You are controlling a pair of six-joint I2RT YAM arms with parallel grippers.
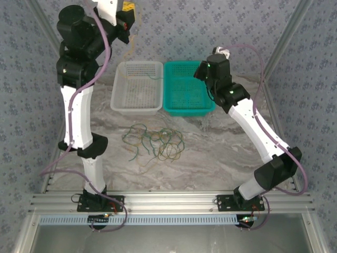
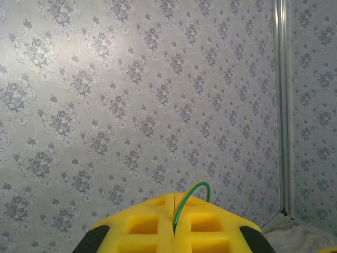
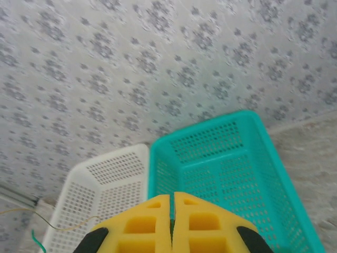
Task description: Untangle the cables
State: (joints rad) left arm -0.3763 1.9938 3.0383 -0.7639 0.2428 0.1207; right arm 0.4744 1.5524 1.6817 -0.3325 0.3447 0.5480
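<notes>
My left fingers [image 2: 168,204] are clamping a green strand [image 2: 180,206] up by the wall [image 2: 105,105], a pinch the wrist view is showing. The loose cables [image 1: 155,142] are lying well below both fingers on open counter [image 1: 210,153]. My right fingers [image 3: 167,204] are sitting clenched on something thin over the teal basket [image 3: 210,129].

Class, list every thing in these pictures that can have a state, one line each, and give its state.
Left claw: shut on a thin green cable.
Right claw: shut, holding something thin.
Pile of green and yellow-tan wire cables: tangled in loose loops, not gripped.
White perforated plastic basket: upright.
Teal perforated plastic basket: upright, beside the white one.
</notes>
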